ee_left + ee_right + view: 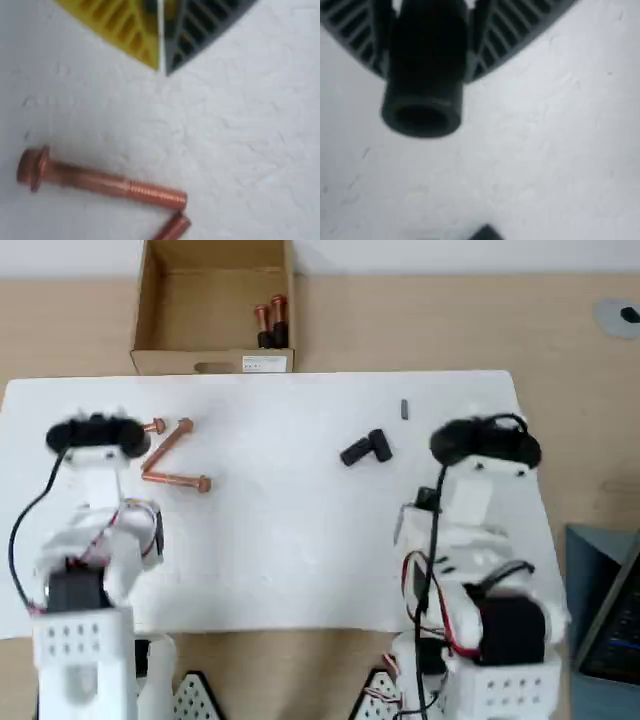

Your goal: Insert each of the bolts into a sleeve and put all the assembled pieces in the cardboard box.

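High view: an open brown cardboard box [150, 310] stands at the far edge of a white sheet [280, 560] on the wooden table. Two assembled pieces [270, 328], copper bolts seated in black sleeves, sit by the box's right wall. Three loose copper flanged bolts [178, 480] lie on the sheet beside the left arm [95, 540]. Two short black cylindrical sleeves [365, 449] lie touching each other near the right arm [480, 540].

Left wrist view: the left gripper [162, 67] hovers over the sheet, its yellow and dark grey fingers pressed together with nothing between them. One copper bolt [100, 182] lies flat, apart from the tips. The end of a second bolt [174, 229] almost meets its threaded end.

Right wrist view: the right gripper [427, 75] is clamped on a black tubular sleeve [422, 100], whose open end faces the camera, over the sheet.
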Robot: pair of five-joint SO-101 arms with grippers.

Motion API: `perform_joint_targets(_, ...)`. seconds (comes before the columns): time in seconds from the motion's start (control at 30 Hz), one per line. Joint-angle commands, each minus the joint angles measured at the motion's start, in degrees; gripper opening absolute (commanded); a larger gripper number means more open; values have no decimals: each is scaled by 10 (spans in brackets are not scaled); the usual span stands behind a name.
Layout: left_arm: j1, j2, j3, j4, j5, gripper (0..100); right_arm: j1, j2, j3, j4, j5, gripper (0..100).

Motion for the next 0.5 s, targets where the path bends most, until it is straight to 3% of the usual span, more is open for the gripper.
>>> perform_joint_targets(0.0, -5, 116, -97, 11, -29, 0, 22, -55, 38, -30, -4, 9)
perform_joint_targets(0.27, -2, 337, -287, 120, -50, 0, 37, -186, 130, -39, -4, 9)
perform_joint_targets(0.47, -2, 477, -397, 147, -131, 0, 37, -240, 145, -40, -4, 9)
